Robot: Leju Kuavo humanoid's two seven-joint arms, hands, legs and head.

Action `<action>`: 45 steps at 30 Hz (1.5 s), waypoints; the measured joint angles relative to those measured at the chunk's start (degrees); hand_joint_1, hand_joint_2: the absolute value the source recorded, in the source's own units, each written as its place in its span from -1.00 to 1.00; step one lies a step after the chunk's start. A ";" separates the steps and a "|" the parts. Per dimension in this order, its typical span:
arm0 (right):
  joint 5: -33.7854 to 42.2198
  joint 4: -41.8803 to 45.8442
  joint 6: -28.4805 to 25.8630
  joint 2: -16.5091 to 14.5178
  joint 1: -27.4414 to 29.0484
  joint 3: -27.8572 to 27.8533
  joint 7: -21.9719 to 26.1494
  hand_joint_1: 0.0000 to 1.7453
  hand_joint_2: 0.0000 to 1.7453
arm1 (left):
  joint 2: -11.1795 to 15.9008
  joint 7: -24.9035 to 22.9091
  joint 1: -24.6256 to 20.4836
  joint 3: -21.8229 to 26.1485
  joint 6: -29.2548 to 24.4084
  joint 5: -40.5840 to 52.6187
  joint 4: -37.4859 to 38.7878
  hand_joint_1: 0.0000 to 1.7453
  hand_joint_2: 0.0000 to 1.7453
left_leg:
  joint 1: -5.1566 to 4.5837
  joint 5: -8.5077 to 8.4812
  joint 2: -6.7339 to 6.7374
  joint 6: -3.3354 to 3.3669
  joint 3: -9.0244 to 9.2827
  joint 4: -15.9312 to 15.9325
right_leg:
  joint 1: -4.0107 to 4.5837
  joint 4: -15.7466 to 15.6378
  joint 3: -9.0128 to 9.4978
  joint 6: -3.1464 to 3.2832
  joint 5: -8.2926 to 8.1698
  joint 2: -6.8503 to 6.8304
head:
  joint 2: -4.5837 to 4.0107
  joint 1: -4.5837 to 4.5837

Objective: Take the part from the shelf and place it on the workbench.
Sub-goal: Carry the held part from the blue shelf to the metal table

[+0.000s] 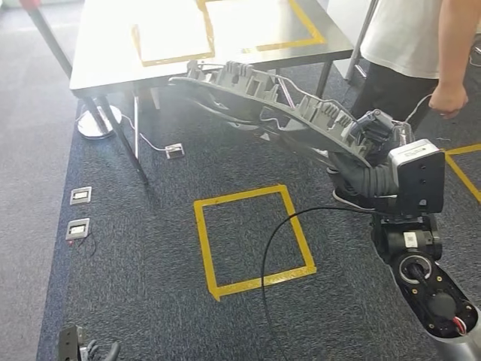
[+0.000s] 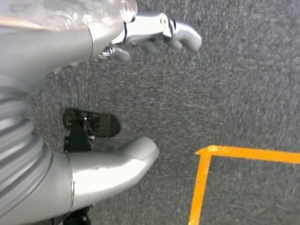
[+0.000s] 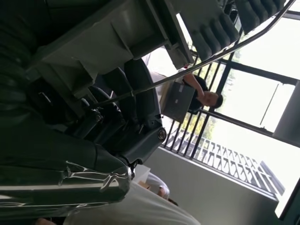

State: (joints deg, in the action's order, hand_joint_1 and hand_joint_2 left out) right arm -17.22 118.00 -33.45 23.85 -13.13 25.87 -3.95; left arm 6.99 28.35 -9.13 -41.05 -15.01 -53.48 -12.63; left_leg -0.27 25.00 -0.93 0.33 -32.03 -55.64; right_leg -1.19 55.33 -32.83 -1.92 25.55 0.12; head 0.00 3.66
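Part (image 1: 267, 101), long and grey, is held at one end by the right hand (image 1: 371, 139), hanging over the carpet before the workbench (image 1: 102, 45). Left hand (image 2: 141, 93) hangs empty, fingers apart. Carrying step, I judge; next it must reach over the workbench.

Bright light falls on the table (image 1: 113, 53) in my head view. Its top is shiny and white, but I can still see the yellow tape (image 1: 170, 56) on it. The carpet (image 1: 142, 286) below is darker and a bit grainy. In my left wrist view the carpet looks soft and smeary, and my left hand (image 2: 116, 93) has shiny spots on it. In my right wrist view the windows (image 3: 254, 103) glow very bright, so my right hand (image 3: 116, 126) and the part (image 3: 106, 37) look almost black.
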 joint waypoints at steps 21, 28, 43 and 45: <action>0.11 0.09 0.45 0.00 -1.56 0.04 -0.56 1.00 1.00 | 0.19 0.17 -0.32 0.00 -0.08 -0.01 -0.02 -1.00 1.00 | 0.42 -1.80 0.54 1.33 -0.06 1.77 | -0.03 10.79 -2.26 -0.69 7.83 -0.06 | 0.00 -1.04; 0.13 0.11 0.48 0.00 -1.56 0.11 -0.61 1.00 1.00 | 0.03 0.18 -0.32 0.00 -0.07 -0.01 -0.02 -1.00 1.00 | 0.56 1.24 0.07 0.09 2.52 0.64 | -0.43 1.96 -1.36 -1.19 -1.02 -0.11 | 0.00 0.28; 0.13 0.17 0.49 -0.01 -1.54 0.15 -0.61 1.00 1.00 | 0.39 0.20 -0.26 -0.02 -0.08 -0.01 -0.03 -1.00 1.00 | -0.55 -2.60 0.58 1.49 -3.91 -3.63 | 0.41 -0.07 3.58 1.57 2.56 0.21 | 0.00 -1.96; 0.13 0.19 0.48 -0.02 -1.63 0.15 -0.58 1.00 1.00 | 0.66 0.21 -0.35 -0.02 -0.09 -0.02 -0.04 -1.00 1.00 | -1.12 -3.01 0.66 2.49 -2.69 -0.66 | 0.25 -0.41 3.78 1.10 2.83 0.24 | 0.00 -2.01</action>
State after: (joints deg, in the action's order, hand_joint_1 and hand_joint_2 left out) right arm -17.09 118.19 -32.97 23.83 -14.77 26.02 -4.54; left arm 7.66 28.56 -9.48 -41.07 -15.10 -53.49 -12.67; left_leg -1.39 21.98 -0.27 2.82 -34.72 -56.31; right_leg -0.94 54.91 -29.05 -0.82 28.38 0.36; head 0.00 1.65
